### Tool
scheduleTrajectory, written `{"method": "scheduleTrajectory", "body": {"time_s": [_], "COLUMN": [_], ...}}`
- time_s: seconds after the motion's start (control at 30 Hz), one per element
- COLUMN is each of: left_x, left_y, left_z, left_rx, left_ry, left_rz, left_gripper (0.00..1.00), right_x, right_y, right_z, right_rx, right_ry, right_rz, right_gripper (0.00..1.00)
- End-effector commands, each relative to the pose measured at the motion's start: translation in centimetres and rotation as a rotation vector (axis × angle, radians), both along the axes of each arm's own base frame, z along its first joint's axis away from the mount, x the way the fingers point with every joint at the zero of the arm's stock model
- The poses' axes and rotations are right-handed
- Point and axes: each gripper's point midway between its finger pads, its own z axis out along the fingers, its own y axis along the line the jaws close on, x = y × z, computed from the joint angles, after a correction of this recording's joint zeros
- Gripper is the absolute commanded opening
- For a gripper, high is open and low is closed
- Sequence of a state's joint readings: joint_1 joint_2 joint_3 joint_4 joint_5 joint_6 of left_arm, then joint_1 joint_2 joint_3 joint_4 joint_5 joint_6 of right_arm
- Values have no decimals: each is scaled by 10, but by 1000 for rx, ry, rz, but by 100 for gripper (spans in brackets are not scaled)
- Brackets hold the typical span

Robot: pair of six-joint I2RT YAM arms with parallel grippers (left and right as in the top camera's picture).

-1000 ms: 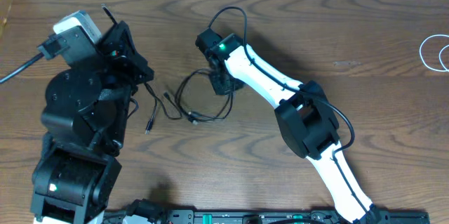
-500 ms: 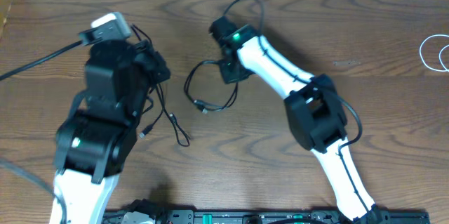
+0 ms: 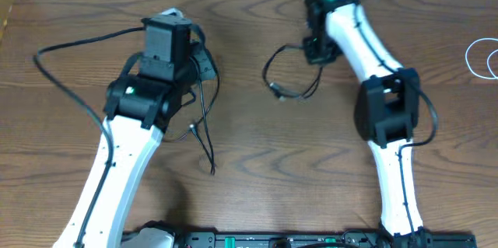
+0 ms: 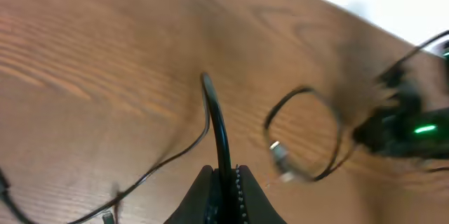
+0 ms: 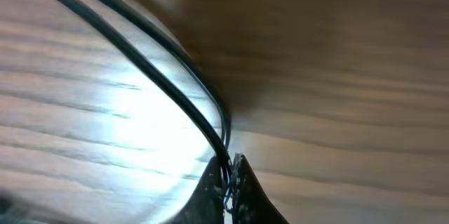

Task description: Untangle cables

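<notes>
— Claws first: what does each hold?
— Left claw (image 4: 225,175), pinched fully closed, grips a thin black flexible cord (image 4: 219,126) that stands up out of the pinch in its wrist view. Right claw (image 5: 229,171), closed just as tight, grips a second thin black cord bent into a loose loop (image 3: 268,67), with two strands leaving the pinch together.
— Where do the cords lie?
— Well apart over the brown wood-grain bench (image 3: 436,162). The left one trails from its claw toward the near edge, long axis front to back, with a small plug (image 3: 191,129) partway down. The loop hangs just left of the right claw, its pale plug end (image 4: 278,152) at the lower left. No strand shows between the two.
— And the white one?
— A thin white cord in a small coil (image 3: 468,55) sits at the far right edge, held by neither claw. The right arm is plainly nearer.
— What differs from a second ago?
— The left cord then already hung from its raised claw, with the loop at the right claw. Now the left cord has gone right and the loop up and right. The white coil has not moved.
— What does the next move turn on?
— Probably that gap. Each cord can likely be set down on its own side, provided the left cord's trailing tail keeps clear of the loop.
</notes>
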State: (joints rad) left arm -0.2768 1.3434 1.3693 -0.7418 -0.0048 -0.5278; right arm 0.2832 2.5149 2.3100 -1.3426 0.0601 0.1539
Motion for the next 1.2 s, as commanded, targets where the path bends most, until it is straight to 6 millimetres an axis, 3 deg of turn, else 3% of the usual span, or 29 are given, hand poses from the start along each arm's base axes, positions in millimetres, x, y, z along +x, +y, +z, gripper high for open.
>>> {"method": "scheduleTrajectory", "body": {"time_s": [0.0, 0.13, 0.3, 0.53, 0.6, 0.67, 0.77, 0.9, 0.93, 0.97, 1.0, 1.07, 1.1, 1.17], "left_x": [1, 2, 3, 3, 3, 3, 4, 6, 6, 6, 6, 7, 7, 7], "left_y": [-4, -4, -4, -4, -4, -4, -5, -5, -5, -5, -5, -5, -6, -10], "left_z": [-10, -12, -11, -11, -11, -11, -10, -9, -9, -9, -9, -10, -10, -13], "left_rx": [-13, -11, -13, -13, -13, -13, -16, -40, -46, -47, -47, -47, -46, -53], "left_ry": [43, 47, 43, 44, 44, 44, 38, 33, 34, 34, 35, 37, 39, 47], "left_rz": [-8, -7, -7, -7, -7, -7, -5, 18, 24, 25, 25, 25, 24, 9], "left_gripper": [8, 7, 8, 7, 7, 8, 8, 8, 7, 8, 8, 8, 7, 7], "right_x": [32, 42, 43, 35, 27, 20, 7, -10, -12, -14, -15, -15, -16, -11], "right_y": [-47, -84, -147, -267, -309, -339, -364, -395, -399, -402, -403, -403, -403, -391], "right_z": [57, 94, 133, 196, 214, 223, 225, 219, 219, 219, 219, 218, 218, 218], "right_rx": [77, 120, 88, 70, 77, 109, 231, 157, 144, 139, 139, 139, 140, 179], "right_ry": [-126, -210, -304, -510, -583, -628, -646, -634, -634, -634, -633, -630, -627, -620], "right_rz": [-51, -112, -206, -471, -558, -609, -653, -719, -728, -733, -736, -738, -738, -716], "right_gripper": [1, 1, 1, 1, 1, 1, 1, 2, 12, 31, 60, 93, 99, 99]}}
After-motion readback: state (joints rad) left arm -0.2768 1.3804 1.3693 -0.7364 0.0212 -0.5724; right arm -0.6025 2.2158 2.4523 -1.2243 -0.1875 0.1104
